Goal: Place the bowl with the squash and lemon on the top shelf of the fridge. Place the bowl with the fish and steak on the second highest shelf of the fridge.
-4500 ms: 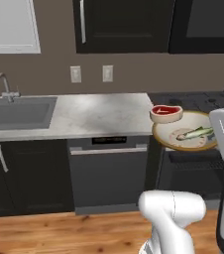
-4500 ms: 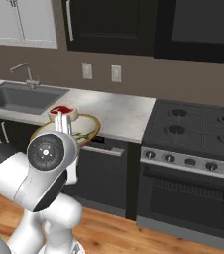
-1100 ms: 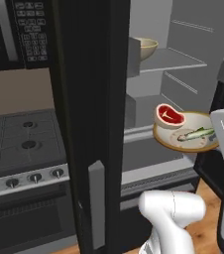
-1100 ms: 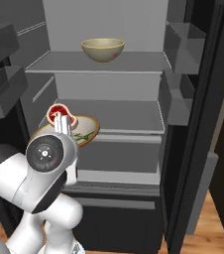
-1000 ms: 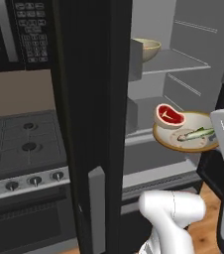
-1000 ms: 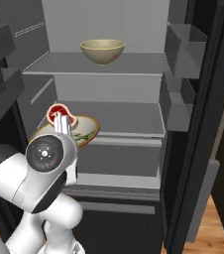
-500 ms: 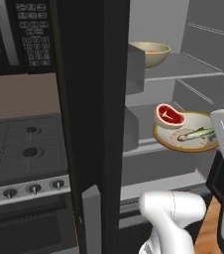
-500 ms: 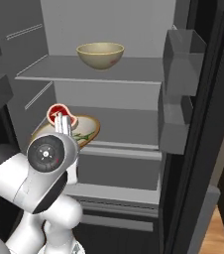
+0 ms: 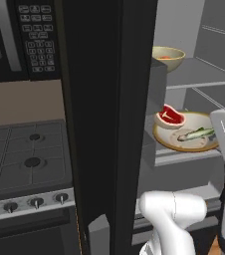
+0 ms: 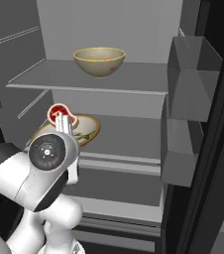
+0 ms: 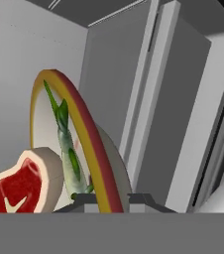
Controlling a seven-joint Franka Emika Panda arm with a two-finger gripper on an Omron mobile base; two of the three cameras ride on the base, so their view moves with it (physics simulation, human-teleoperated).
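Note:
The bowl with the fish and steak (image 9: 184, 145) is a shallow cream dish with a tan rim, held level just above a lower shelf (image 10: 126, 136) of the open fridge (image 10: 109, 20). My gripper (image 11: 110, 199) is shut on its near rim. The red steak (image 9: 170, 115) and greenish fish (image 9: 196, 134) lie in it. In the hand view the dish rim (image 11: 86, 136), fish (image 11: 67, 149) and steak (image 11: 17, 187) appear rolled on edge. A deep tan bowl (image 10: 99, 60) stands on the top shelf (image 10: 134, 82), an orange squash (image 9: 167, 57) peeking over its rim. The lemon is hidden.
The black fridge door (image 9: 104, 124) stands open, edge-on, left of my arm. Grey door bins (image 10: 191, 79) jut out on the right side of the opening. A stove top (image 9: 25, 164) and a microwave panel (image 9: 35, 35) lie further left.
The whole scene has grown and shifted as the base drove closer to the fridge. The dish stays in the same grip, now nearer the lower shelf.

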